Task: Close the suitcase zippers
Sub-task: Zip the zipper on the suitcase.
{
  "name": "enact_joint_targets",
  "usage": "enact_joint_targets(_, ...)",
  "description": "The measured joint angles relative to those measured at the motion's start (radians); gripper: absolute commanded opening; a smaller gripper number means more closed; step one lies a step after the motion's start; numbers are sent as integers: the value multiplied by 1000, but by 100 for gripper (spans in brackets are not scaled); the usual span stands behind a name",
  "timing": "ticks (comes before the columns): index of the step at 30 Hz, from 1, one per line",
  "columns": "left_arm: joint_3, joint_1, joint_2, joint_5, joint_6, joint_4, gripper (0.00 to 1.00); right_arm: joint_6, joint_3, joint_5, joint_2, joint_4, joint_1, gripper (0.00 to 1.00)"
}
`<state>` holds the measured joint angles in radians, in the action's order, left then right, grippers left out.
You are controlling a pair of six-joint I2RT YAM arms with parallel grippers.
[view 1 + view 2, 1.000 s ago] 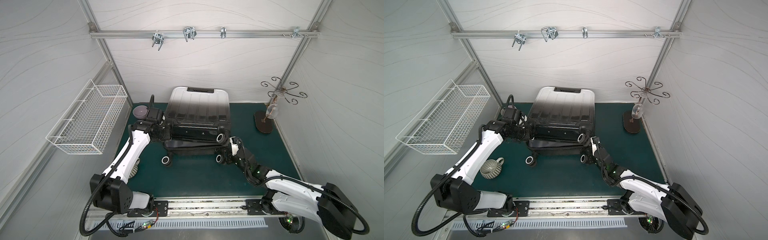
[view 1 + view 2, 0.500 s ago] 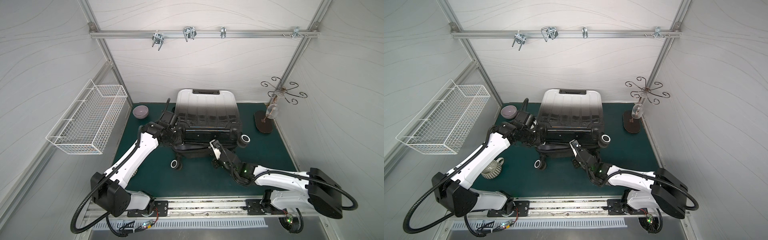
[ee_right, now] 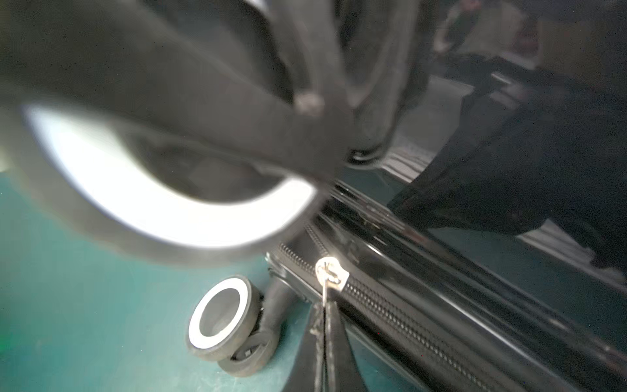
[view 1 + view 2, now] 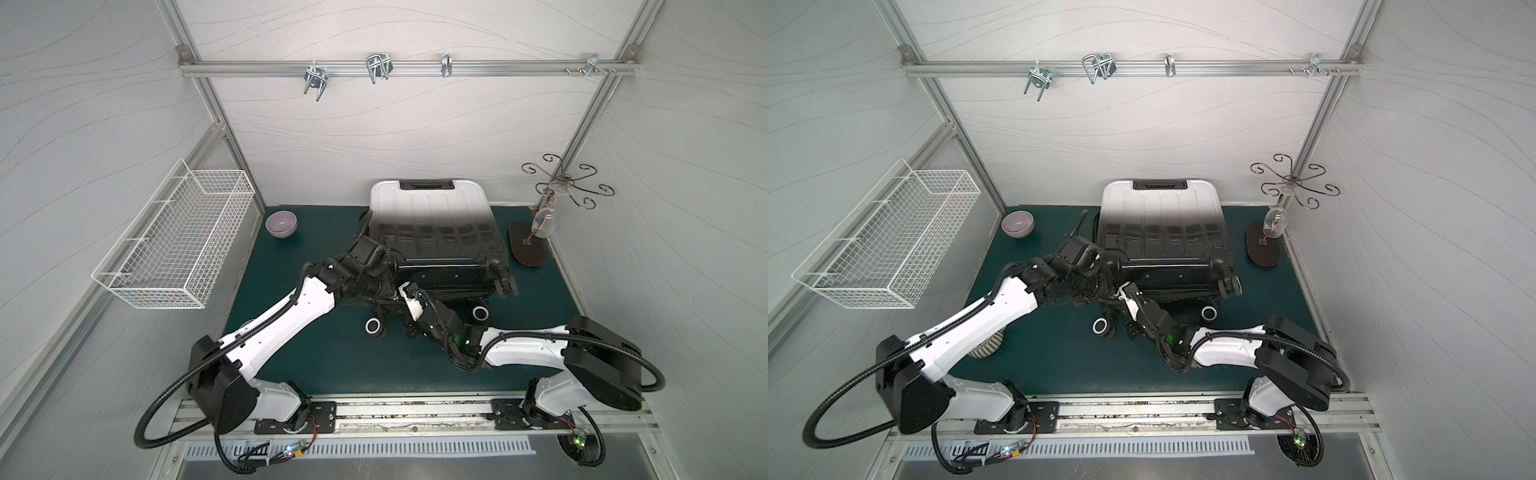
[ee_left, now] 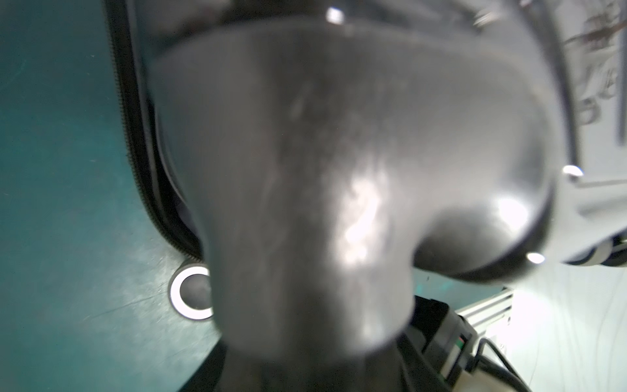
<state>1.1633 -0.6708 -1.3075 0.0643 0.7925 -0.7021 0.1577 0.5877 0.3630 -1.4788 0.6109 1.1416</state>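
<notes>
in both top views one suitcase (image 4: 432,224) lies flat on the green mat (image 4: 291,353), toward the back wall, with its wheel end facing the two arms. three wheels (image 4: 374,326) show: two with white rims low by the mat, and one edge-on at the higher right corner. the left gripper (image 4: 384,286) is pressed in at the case's near left corner; i cannot tell how far apart its jaws stand or whether they hold anything. the right gripper (image 4: 409,293) sits just beside it at the near edge. around them are one lilac bowl (image 4: 281,224), one wire basket (image 4: 174,241) on the side wall, and one hook stand (image 4: 528,249) with one glass (image 4: 542,222) hanging from it. in a top view one striped mug (image 4: 986,347) peeks out from under the left arm.

left wrist view: a blurred grey mass fills most of the frame. beside it show one of the wheels (image 5: 191,297) and one run of zipper band (image 5: 125,101). the gripper itself cannot be made out.

right wrist view: the right gripper's two fingers (image 3: 314,349) are pinched fully together on the thin tab of one silver zipper pull (image 3: 330,271), which sits on the zipper band (image 3: 407,315) at the case's corner. two wheels show, one large and blurred, one smaller on the mat.
</notes>
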Motion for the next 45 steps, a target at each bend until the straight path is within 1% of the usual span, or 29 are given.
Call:
enact_joint_targets(5, -157, -12, 188, -41, 73, 68, 0, 2, -36, -89, -9, 87, -4, 0)
enact_joint_targets(8, -241, -59, 253, -94, 132, 121, 0, -8, -38, -142, -50, 135, -3, 0)
enact_joint_targets(11, -309, -149, 273, -228, 191, 183, 0, -24, -46, -174, -79, 190, -10, 0)
enact_joint_targets(14, -323, -248, 257, -372, 225, 218, 0, -27, -77, -229, -79, 230, -45, 0)
enact_joint_targets(15, -315, -278, 237, -414, 228, 223, 4, -27, -89, -259, -76, 242, -63, 0)
enact_joint_targets(16, -302, -304, 212, -450, 230, 222, 11, -26, -101, -288, -69, 249, -82, 0)
enact_joint_targets(19, -257, -343, 150, -500, 221, 220, 26, -26, -132, -348, -39, 250, -132, 0)
enact_joint_targets(21, -239, -349, 140, -498, 203, 214, 34, -24, -150, -374, -19, 249, -151, 0)
enact_joint_targets(23, -222, -356, 142, -487, 180, 199, 48, -18, -164, -390, -2, 244, -157, 0)
enact_joint_targets(25, -193, -366, 147, -446, 117, 158, 67, -8, -180, -400, 18, 237, -158, 0)
enact_joint_targets(26, -170, -377, 148, -422, 81, 119, 72, -5, -186, -401, 29, 231, -159, 0)
enact_joint_targets(28, -92, -393, 151, -357, 0, 21, 78, 10, -195, -394, 59, 209, -164, 0)
enact_joint_targets(30, -16, -372, 152, -298, -58, -56, 79, 21, -202, -383, 82, 182, -172, 0)
enact_joint_targets(31, 21, -344, 157, -261, -84, -75, 78, 30, -205, -381, 93, 166, -174, 0)
enact_joint_targets(34, 87, -256, 178, -193, -150, -74, 73, 56, -202, -373, 108, 132, -171, 0)
enact_joint_targets(37, 93, -190, 197, -159, -187, -79, 71, 75, -186, -351, 119, 90, -158, 0)
enact_joint_targets(40, 62, -175, 199, -153, -207, -89, 71, 108, -149, -337, 138, -4, -152, 1)
enact_joint_targets(41, 51, -175, 200, -153, -211, -98, 71, 116, -138, -336, 146, -33, -151, 9)
enact_joint_targets(42, 37, -175, 200, -155, -214, -112, 71, 130, -124, -337, 158, -72, -151, 20)
enact_joint_targets(45, 2, -175, 217, -163, -214, -135, 72, 175, -79, -343, 204, -208, -151, 39)
